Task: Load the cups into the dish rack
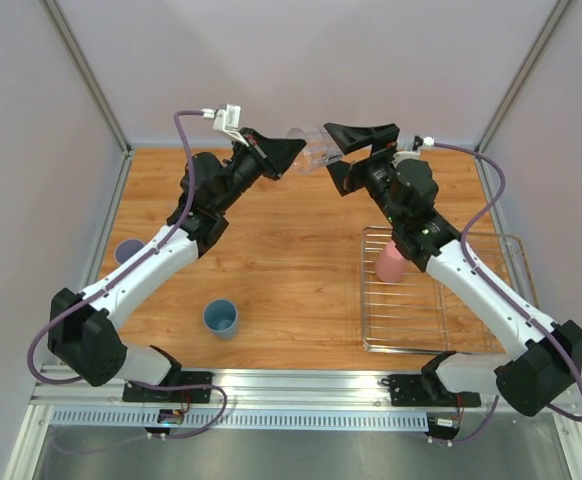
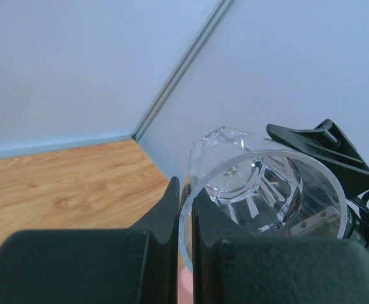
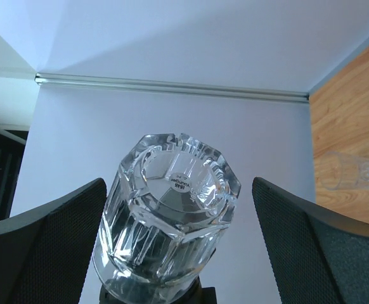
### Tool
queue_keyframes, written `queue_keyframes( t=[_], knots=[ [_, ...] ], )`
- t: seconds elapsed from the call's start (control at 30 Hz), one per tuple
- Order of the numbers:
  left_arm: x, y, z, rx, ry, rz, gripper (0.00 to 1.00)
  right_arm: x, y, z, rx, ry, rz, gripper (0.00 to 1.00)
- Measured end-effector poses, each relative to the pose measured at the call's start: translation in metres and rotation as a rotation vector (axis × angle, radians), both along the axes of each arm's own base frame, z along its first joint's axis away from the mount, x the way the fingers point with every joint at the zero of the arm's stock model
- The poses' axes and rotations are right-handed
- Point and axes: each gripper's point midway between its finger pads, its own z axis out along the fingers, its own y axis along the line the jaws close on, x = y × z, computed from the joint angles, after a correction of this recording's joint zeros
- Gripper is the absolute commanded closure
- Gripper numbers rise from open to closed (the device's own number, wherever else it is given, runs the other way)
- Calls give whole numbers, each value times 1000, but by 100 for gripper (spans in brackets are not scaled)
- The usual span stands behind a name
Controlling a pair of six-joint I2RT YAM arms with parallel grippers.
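A clear glass tumbler (image 1: 311,148) hangs in the air between my two grippers, above the far middle of the table. My left gripper (image 1: 293,152) is shut on its rim, one finger inside and one outside (image 2: 186,209); the tumbler (image 2: 260,183) opens toward that camera. My right gripper (image 1: 339,138) is open, its fingers (image 3: 51,247) standing either side of the tumbler's base (image 3: 172,215) without touching. A pink cup (image 1: 391,262) stands upside down in the silver wire dish rack (image 1: 441,340). A blue cup (image 1: 221,318) and a lavender cup (image 1: 128,251) stand on the table at the left. A second clear tumbler (image 3: 352,172) stands on the wood.
The wooden table (image 1: 291,270) is walled by pale panels on the left, back and right. The rack sits at the right front, under my right arm. A metal rail (image 1: 291,385) runs along the near edge.
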Motion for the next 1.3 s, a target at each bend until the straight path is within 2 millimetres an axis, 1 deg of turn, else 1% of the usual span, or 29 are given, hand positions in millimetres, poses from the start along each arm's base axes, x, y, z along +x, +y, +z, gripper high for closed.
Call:
queue_keyframes(
  t=[0.1,0.23,0.27,0.33,0.37,0.4,0.47,0.5,0.53,0.57,0.6,0.63,0.67,0.7,0.73,0.77,0.8,0.83,0.93,1.0,1.03,1.13,1.17,1.2,1.23,1.3],
  knots=[
    [-5,-6,3,11,-35,0,100,1,8,3,32,4,19,0],
    [-7,-11,1,51,-89,24,100,0,9,8,61,0,21,2],
    [-8,-13,0,62,-104,32,100,0,9,9,66,-1,19,3],
    [-11,-16,2,81,-146,40,100,0,9,10,74,3,19,12],
    [-12,-17,3,84,-163,47,100,1,9,10,77,4,19,17],
    [-13,-17,5,89,-186,54,100,2,10,11,80,6,19,30],
    [-14,-15,6,102,-216,71,100,4,11,14,100,12,20,45],
    [-15,-14,6,107,-231,76,100,4,11,15,100,10,20,66],
    [-16,-13,7,110,-241,79,100,4,11,16,104,10,21,77],
    [-17,-13,8,112,-249,81,100,4,11,17,106,9,21,83],
    [-18,-12,9,114,-254,81,97,4,11,18,107,6,21,91],
    [-18,-12,10,115,-259,82,91,3,11,19,106,2,22,94],
    [-19,-11,11,116,-263,82,83,3,11,21,104,-1,22,100],
    [-19,-11,12,119,-268,83,58,3,11,22,98,-3,23,100],
    [-20,-11,12,128,-276,83,40,2,11,23,84,-6,21,100],
    [-21,-11,11,136,-279,82,26,2,11,23,67,-10,17,99],
    [-21,-11,11,147,-286,84,3,3,10,24,50,-14,13,100],
    [-22,-11,10,160,-289,82,0,3,10,24,32,-18,8,99],
    [-25,-9,6,202,-277,82,0,6,1,18,-43,-22,-22,99],
    [-27,-5,4,236,-269,90,0,10,-12,9,-119,-17,-57,99],
    [-29,-1,4,253,-267,98,0,13,-24,3,-171,-10,-86,99],
    [-39,17,12,299,-269,137,0,19,-74,-11,-357,-4,-214,99],
    [-42,22,16,305,-273,147,0,17,-92,-15,-421,-1,-261,99],
    [-46,29,22,315,-276,161,0,13,-114,-19,-517,-1,-327,99],
    [-50,35,28,321,-278,173,0,7,-128,-19,-575,-3,-367,100],
    [-58,47,38,328,-281,193,0,-11,-157,-20,-718,-25,-458,99]
  ],
)
